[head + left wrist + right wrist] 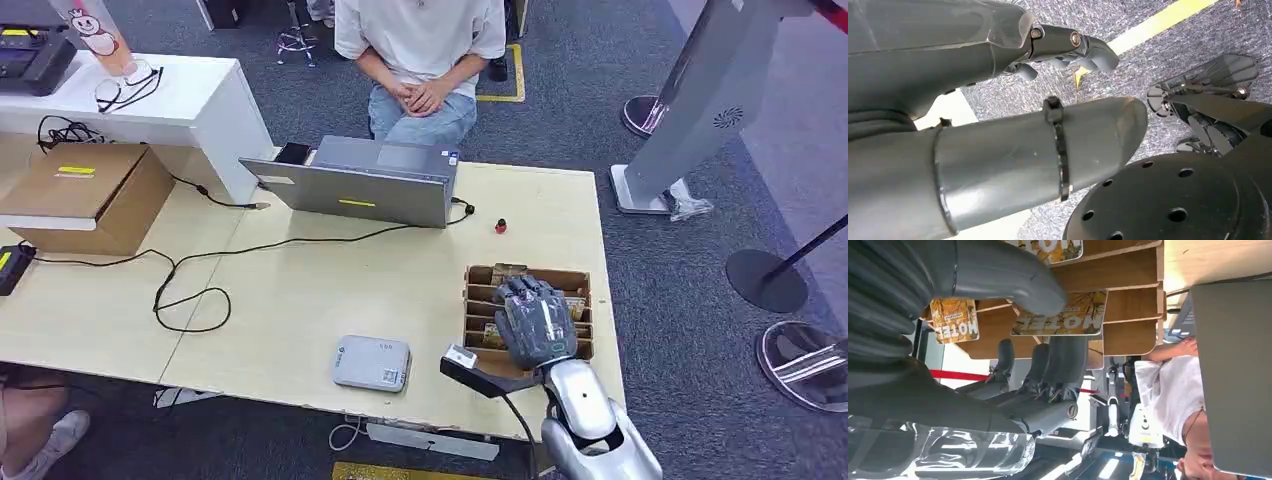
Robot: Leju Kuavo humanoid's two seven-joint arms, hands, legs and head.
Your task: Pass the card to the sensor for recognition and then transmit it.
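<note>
Right hand [535, 320], fingers apart, over the card rack [578, 281]; laptop [365, 185] and sensor [372, 362] nearby.

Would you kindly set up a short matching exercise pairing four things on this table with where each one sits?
Things:
1. laptop
2. card reader
3. wooden card rack
4. cardboard box

Places:
A. under the right hand, near the table's right edge
B. far side of the table, in front of the seated person
C. left end of the table, by the white counter
D. near edge of the table, left of the rack

Pairs: 1-B, 2-D, 3-A, 4-C
</note>
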